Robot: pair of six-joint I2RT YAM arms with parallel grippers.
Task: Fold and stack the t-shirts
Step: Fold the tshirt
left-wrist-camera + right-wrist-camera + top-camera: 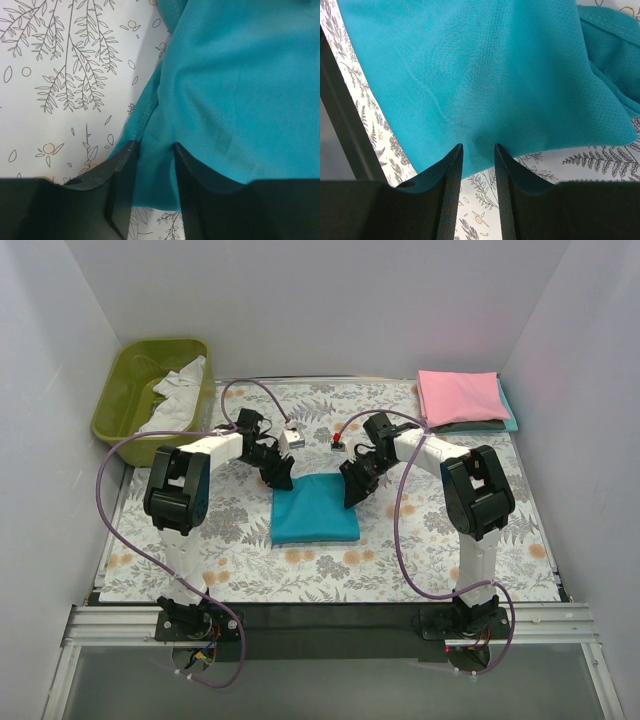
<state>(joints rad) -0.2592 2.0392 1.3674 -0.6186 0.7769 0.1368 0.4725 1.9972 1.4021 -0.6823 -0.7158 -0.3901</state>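
Bright, even overhead light, soft shadows, wrist views mostly sharp.

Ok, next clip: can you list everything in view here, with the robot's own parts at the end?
teal t-shirt: one, teal, folded into a rectangle, middle of the table
pink t-shirt: one, pink, folded, top of a stack at the far right corner
folded cloth under it: count unclear, teal and dark edges showing
tub: one, olive green, far left corner
white cloth: count unclear, white, crumpled in the tub
table cloth: one, floral print, covering the table
cables: purple, looping along both arms
left gripper: one, black, fingers apart at the teal t-shirt's far left corner
right gripper: one, black, fingers apart at its far right corner
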